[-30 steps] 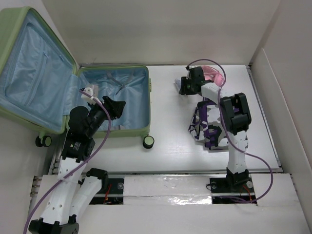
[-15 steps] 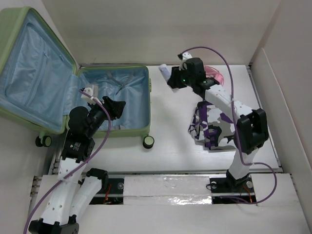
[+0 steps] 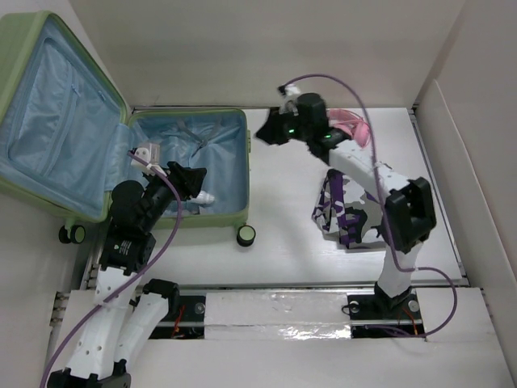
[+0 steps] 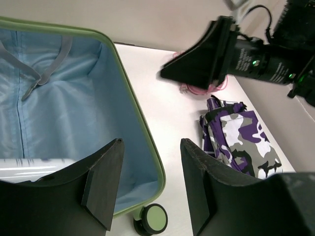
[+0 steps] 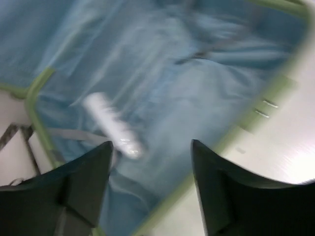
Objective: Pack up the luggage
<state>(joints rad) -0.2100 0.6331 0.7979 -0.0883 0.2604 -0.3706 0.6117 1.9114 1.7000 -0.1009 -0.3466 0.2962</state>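
The luggage [image 3: 247,174] lies open at the left, its pale green lid [image 3: 60,113] leaning back and blue lining showing. A white tube [image 3: 203,196] lies in the base shell and shows blurred in the right wrist view [image 5: 112,125]. My right gripper [image 3: 265,132] hangs open over the shell's right rim [image 5: 246,132], with nothing between its fingers [image 5: 150,145]. My left gripper [image 3: 196,176] stands open and empty above the middle of the shell, inside the rim [image 4: 142,123] and near the tube.
A purple camouflage cloth [image 3: 343,206] lies folded on the table right of the luggage, also in the left wrist view [image 4: 241,137]. A pink item [image 3: 355,125] sits behind it. A suitcase wheel [image 3: 246,235] sticks out at the front. White walls enclose the table.
My right gripper swung left from the pink item to the luggage rim with the white tube and opened. The tube now lies inside the shell. The left arm barely moved.
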